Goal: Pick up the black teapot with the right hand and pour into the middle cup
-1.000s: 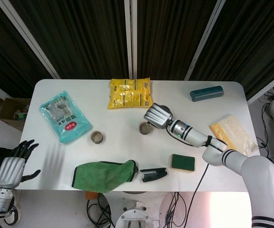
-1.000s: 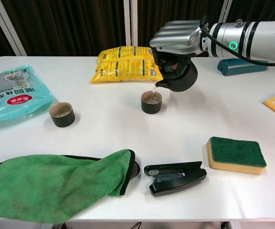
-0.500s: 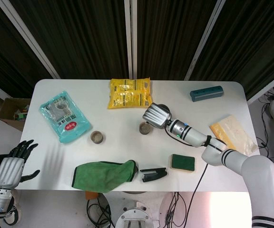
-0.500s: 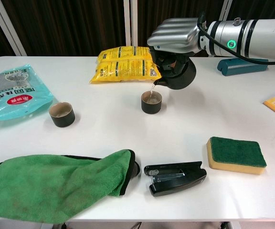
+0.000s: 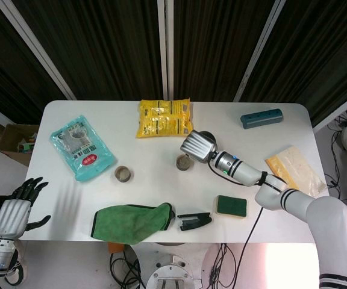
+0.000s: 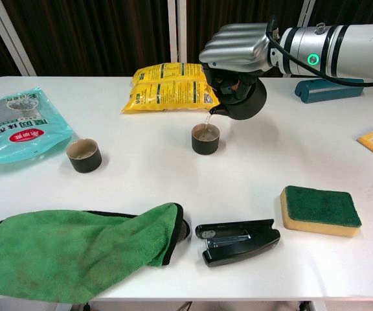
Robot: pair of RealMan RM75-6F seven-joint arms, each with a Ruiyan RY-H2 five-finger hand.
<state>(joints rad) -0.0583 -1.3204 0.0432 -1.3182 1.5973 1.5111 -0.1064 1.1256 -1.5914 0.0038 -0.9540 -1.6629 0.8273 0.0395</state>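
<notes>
Chest view showed the right hand (image 6: 237,46) gripping the black teapot (image 6: 243,100) from above, fingers curled down around it, the pot tipped with its spout low over the middle cup (image 6: 206,138) and a thin stream of liquid running from spout to cup. That cup stood near the middle of the table (image 6: 258,168), just in front of the yellow snack bag (image 6: 171,87) lying toward the far edge. A second dark cup (image 6: 84,155) stood well to the left, close to the teal packet (image 6: 19,123) at the left edge. Along the near edge lay a green cloth (image 6: 76,249), a black stapler (image 6: 238,241) just beside its right end, and a green-topped sponge (image 6: 320,210) further right. A teal case (image 6: 322,89) sat at the far right corner, partly behind the arm. Head view had the left hand (image 5: 18,209) off the table's near left corner, fingers spread apart and holding nothing.
</notes>
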